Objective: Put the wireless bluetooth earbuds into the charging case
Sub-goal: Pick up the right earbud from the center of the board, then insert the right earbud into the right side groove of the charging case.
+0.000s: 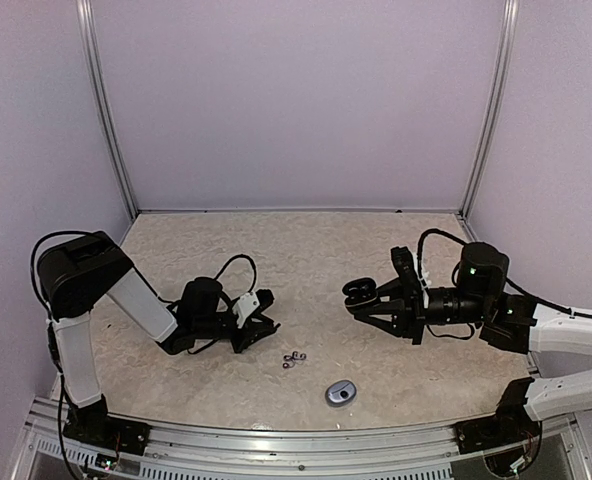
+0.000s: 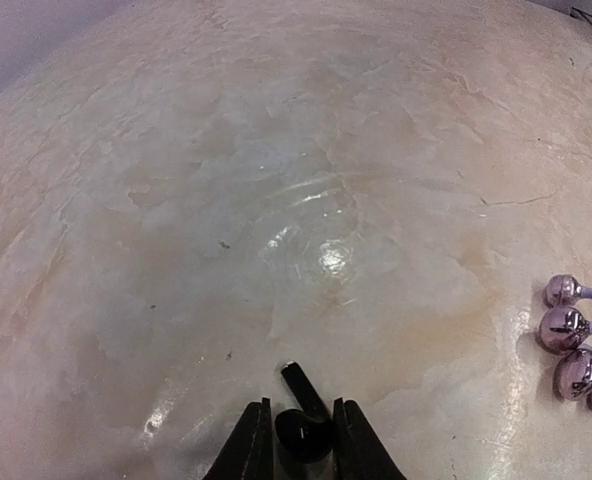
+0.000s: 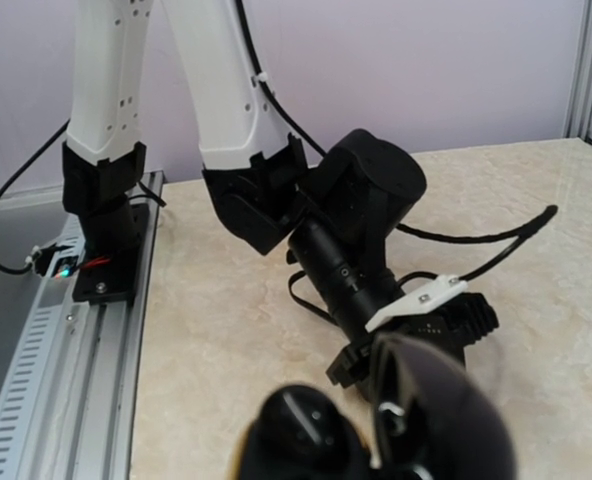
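Pinching black earbud (image 2: 304,440) in nearly closed left claw (image 2: 303,412); gripping charging case (image 1: 357,291) in partly closed right claw (image 1: 364,300), well apart toward surface's right edge.

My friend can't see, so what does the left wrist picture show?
The left gripper pinches a glossy black earbud over a pale marbled table. A cluster of shiny beads lies to the right.
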### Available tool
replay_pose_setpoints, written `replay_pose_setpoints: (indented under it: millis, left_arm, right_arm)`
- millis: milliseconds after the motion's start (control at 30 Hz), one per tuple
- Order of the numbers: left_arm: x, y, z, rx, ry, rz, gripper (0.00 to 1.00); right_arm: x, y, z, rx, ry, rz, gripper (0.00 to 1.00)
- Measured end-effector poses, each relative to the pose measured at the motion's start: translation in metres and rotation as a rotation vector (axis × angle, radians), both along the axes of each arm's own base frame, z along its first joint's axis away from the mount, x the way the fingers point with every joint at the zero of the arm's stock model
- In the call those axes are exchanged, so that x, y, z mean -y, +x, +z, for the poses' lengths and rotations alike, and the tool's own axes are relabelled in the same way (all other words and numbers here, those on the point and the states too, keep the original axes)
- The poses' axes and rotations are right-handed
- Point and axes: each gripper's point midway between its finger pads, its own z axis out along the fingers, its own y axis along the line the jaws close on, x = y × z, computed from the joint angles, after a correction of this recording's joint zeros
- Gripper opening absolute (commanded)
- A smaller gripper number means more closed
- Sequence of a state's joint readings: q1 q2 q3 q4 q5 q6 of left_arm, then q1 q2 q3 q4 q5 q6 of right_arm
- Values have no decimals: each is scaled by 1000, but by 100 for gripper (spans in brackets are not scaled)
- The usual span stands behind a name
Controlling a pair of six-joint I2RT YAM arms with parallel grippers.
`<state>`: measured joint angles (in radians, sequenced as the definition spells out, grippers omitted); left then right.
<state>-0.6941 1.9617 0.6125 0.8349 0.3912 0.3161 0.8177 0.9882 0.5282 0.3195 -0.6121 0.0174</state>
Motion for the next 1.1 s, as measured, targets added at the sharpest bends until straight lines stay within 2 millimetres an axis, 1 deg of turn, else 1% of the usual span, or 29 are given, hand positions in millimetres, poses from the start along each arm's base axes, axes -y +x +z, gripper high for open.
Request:
replay_pose_setpoints:
  millis: [233, 333, 400, 467, 500, 533, 567, 600, 700, 833, 967, 1033, 1100]
  left_arm:
    - [1, -3, 1, -5, 16, -4, 16]
    - [3, -11, 3, -27, 43, -13, 14]
    - [8, -19, 11, -37, 53, -28, 14]
    - [13, -26, 25, -41, 56, -44, 14]
    - [16, -29, 34, -40, 51, -49, 14]
    - [21, -34, 50, -41, 42, -62, 14]
    - [22, -36, 58, -37, 36, -65, 14]
    - [25, -39, 70, -36, 27, -73, 14]
    - [31, -49, 115, -44, -19, -96, 14]
    - [32, -63, 182, -80, -101, -124, 13]
    - [36, -80, 240, -141, -178, -160, 14]
    - [40, -89, 259, -183, -206, -178, 13]
    - [43, -99, 271, -246, -231, -189, 14]
  right_arm:
    - [1, 0, -1, -4, -5, -2, 0]
    - [1, 1, -1, 0, -6, -7, 0]
    - [1, 2, -2, 14, -11, -13, 0]
    - [2, 4, -3, 26, -17, -22, 0]
    - [2, 5, -3, 35, -20, -30, 0]
    - [2, 7, -3, 45, -24, -39, 0]
    - [3, 9, -4, 55, -28, -49, 0]
    - [3, 11, -4, 68, -32, -59, 0]
    - [3, 17, -6, 107, -43, -82, 0]
    - [0, 28, -11, 177, -55, -114, 0]
    - [-4, 38, -16, 258, -46, -142, 0]
    - [-7, 45, -19, 299, -47, -157, 0]
    - [-12, 52, -24, 342, -58, -173, 0]
